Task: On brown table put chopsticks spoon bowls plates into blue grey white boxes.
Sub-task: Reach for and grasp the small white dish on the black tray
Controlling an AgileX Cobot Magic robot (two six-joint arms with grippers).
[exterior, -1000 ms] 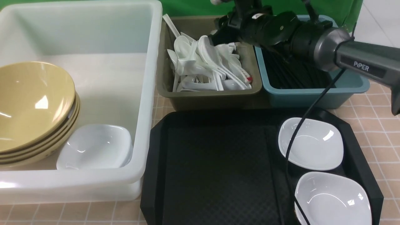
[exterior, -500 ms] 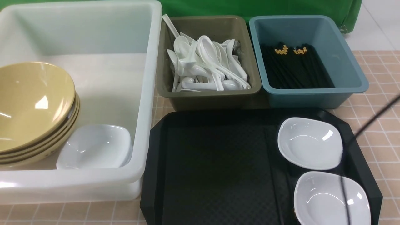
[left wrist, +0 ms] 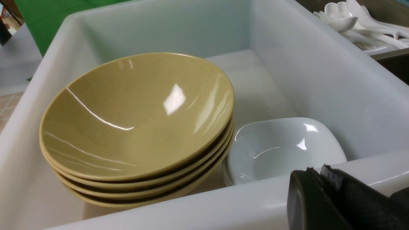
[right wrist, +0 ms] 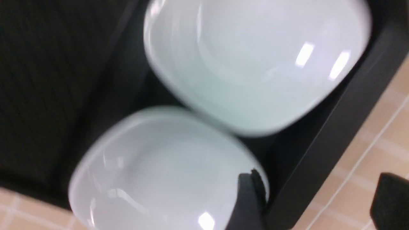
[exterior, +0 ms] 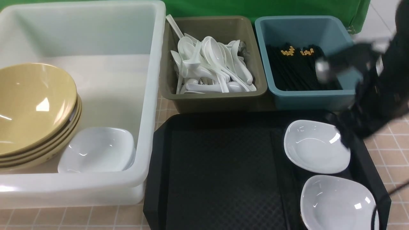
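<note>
**Item 1, brown table** (exterior: 393, 159): tiled surface carrying everything below. Clock directions are read on the front view.

**Item 2, white box** (exterior: 153, 95): large and translucent, at 9 o'clock.
- Holds the stacked yellow bowls (exterior: 32, 105) against its 9 o'clock wall.
- A stack of white plates (exterior: 96, 150) lies just beside the bowls, at the bowls' 4 o'clock.

**Item 3, grey box** (exterior: 217, 102): at 12 o'clock. It holds a heap of white spoons (exterior: 211, 70). The red-marked one cannot be picked out of the heap.

**Item 4, blue box** (exterior: 306, 99): at 1 o'clock, just beside the grey box. The black chopsticks (exterior: 294, 73) lie lengthwise inside, gold bands toward the far wall.

**Item 5, black tray** (exterior: 223, 175): at 6 o'clock, in front of the two small boxes. Two plates sit along its 3 o'clock side, the far plate (exterior: 314, 147) and the near plate (exterior: 335, 204), close together.

**Item 6, right arm** (exterior: 380, 95): a motion-blurred dark mass at 3 o'clock, sloping down across the blue box's corner toward the far plate's right edge.

**Item 7, right gripper** (right wrist: 319, 175): released, jaws spread wide and holding nothing. One finger overlaps a tray plate's rim and the other hangs over the table outside the tray edge. Contact cannot be told.

**Item 8, left gripper** (left wrist: 316, 168): clenched on nothing, pads pressed together, poised over the white box's near rim beside the boxed plates.
</note>
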